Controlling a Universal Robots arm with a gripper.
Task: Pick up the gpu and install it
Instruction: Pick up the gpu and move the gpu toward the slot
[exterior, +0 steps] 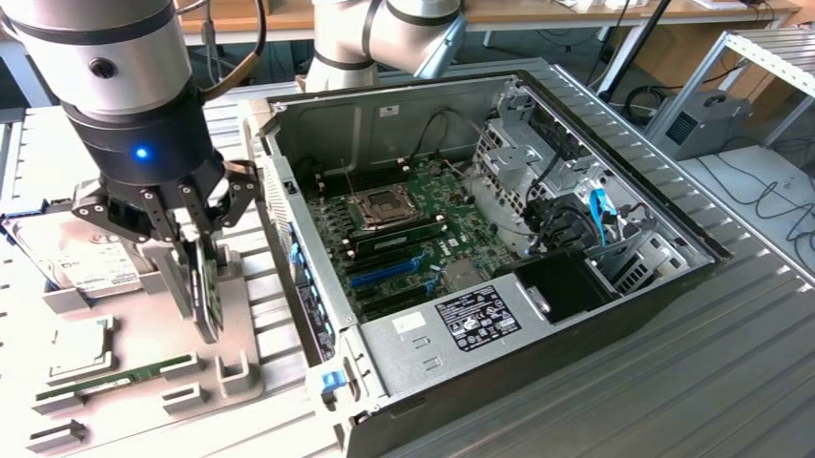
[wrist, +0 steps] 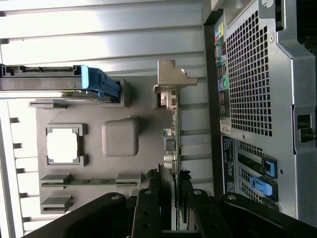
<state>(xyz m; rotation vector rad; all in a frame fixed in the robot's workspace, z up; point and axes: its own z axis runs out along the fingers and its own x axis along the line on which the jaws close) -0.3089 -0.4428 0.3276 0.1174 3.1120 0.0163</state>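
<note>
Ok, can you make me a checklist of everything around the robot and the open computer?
Surface: grey ribbed metal table with a grey holder tray on it.
Job's things: gpu held upright above the tray; open computer case beside it, motherboard showing.
Clutter: hard drive, processor chip and RAM stick in the tray.
Tool: closed on the gpu, a finger each side.
Cables: blue cables inside the case; black cables beyond the table.
Surroundings: another robot arm behind the case.
</note>
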